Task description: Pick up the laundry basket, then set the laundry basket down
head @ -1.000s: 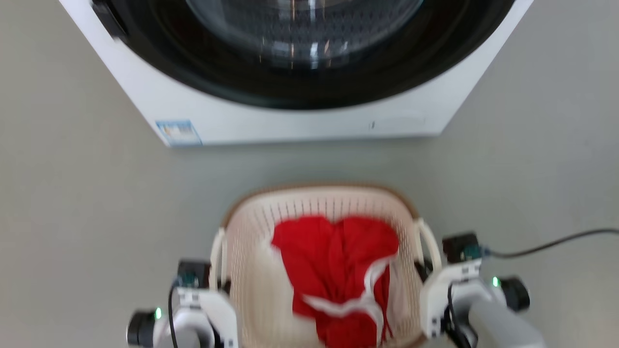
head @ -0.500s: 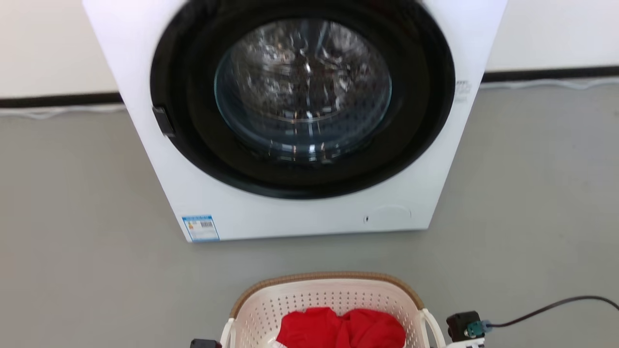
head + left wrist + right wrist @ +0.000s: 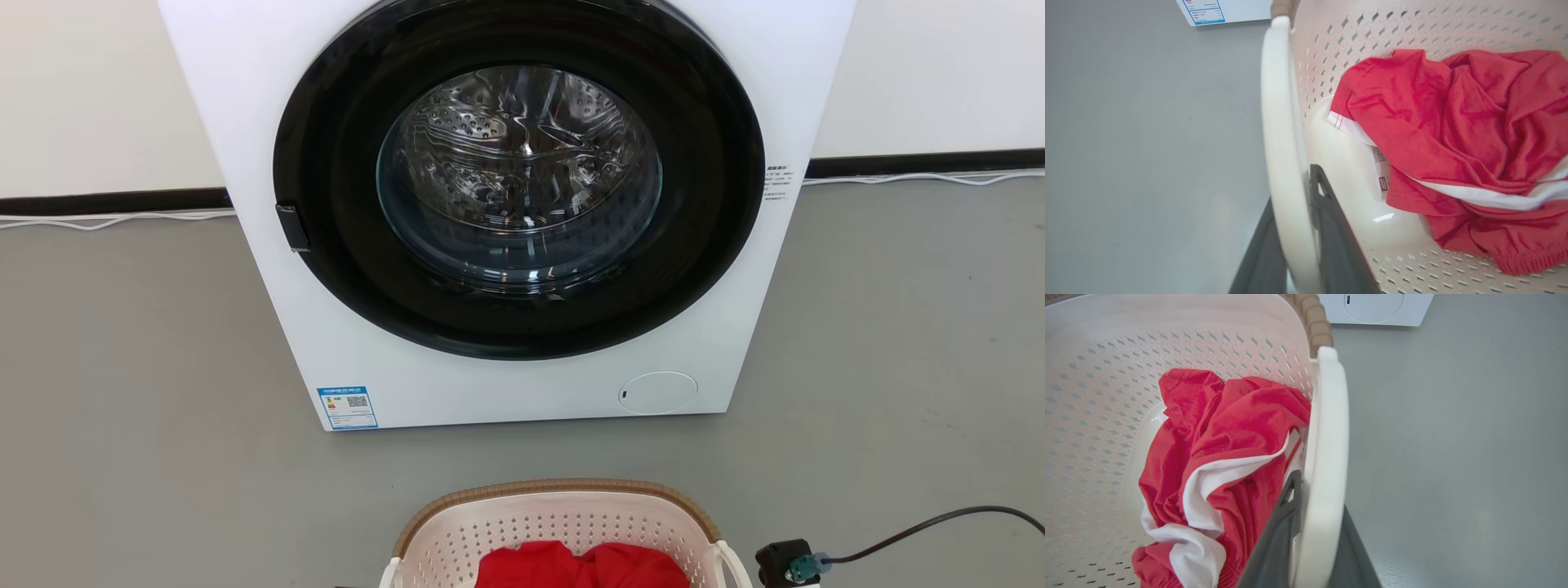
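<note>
Cream-white perforated plastic is being gripped on both sides: the laundry basket (image 3: 555,488) is being held by its two white loop handles. In the head view it is being seen at the bottom edge, directly in front of the washing machine (image 3: 522,204) and apart from it, with a strip of grey floor (image 3: 163,367) lying between the two. Whether the basket's base is touching the floor cannot be told.

In the left wrist view, the left handle (image 3: 1280,122) is being clamped by the left end effector (image 3: 1292,196). One dark finger is being pressed against the handle's inner side, above the basket's interior, and the other against its outer side. In the right wrist view, the right handle (image 3: 1329,437) is being clamped in the same way by the right end effector (image 3: 1321,494), one finger inside the basket and one outside. Both are narrowed onto the handles.

A crumpled red garment (image 3: 1453,122) with white trim is being carried inside the basket, lying on its bottom and against the perforated wall. The brown woven-look rim is being shown along the basket's far edge.

The washing machine's round door is being kept closed, and a blue label (image 3: 348,407) is being displayed at its lower left corner. A dark cable (image 3: 922,531) is being trailed across the floor to the right of the basket.
</note>
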`<state>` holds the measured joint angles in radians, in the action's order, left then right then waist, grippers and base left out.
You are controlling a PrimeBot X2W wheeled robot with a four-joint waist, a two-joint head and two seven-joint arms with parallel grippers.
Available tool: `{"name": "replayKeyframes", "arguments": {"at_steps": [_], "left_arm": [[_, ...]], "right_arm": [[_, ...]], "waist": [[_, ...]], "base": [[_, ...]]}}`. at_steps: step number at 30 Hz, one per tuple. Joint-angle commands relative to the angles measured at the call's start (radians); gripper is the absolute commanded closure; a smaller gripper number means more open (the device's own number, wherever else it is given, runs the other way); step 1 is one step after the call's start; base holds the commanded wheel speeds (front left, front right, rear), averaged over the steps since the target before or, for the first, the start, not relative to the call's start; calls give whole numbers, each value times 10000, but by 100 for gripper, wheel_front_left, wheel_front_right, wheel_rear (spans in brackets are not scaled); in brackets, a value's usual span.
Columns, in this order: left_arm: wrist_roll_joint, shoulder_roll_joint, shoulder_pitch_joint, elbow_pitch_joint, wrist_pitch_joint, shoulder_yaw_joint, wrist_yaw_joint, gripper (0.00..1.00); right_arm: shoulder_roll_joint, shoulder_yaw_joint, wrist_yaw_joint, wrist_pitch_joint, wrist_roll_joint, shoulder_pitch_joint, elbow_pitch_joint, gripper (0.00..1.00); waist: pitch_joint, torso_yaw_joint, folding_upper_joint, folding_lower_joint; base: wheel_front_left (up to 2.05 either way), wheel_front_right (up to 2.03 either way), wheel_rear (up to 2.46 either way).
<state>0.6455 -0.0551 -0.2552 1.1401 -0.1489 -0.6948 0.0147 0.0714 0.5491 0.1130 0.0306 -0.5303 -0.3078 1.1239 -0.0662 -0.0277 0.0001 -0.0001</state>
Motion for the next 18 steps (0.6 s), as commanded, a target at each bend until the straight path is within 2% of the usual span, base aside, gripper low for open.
{"name": "replayKeyframes", "arguments": {"at_steps": [1,18], "left_arm": [[11,49,-296,-295,-121,105,-41,100],[793,49,-600,-42,-396,-626,44,100]], "right_arm": [[-212,273,177,28,13,-213,-202,100],[-212,181,177,-36,65,-459,-101,100]], "waist": [[4,-1,-1,1],[225,-94,-1,1]], "base": [[0,0,0],[0,0,0]]}}
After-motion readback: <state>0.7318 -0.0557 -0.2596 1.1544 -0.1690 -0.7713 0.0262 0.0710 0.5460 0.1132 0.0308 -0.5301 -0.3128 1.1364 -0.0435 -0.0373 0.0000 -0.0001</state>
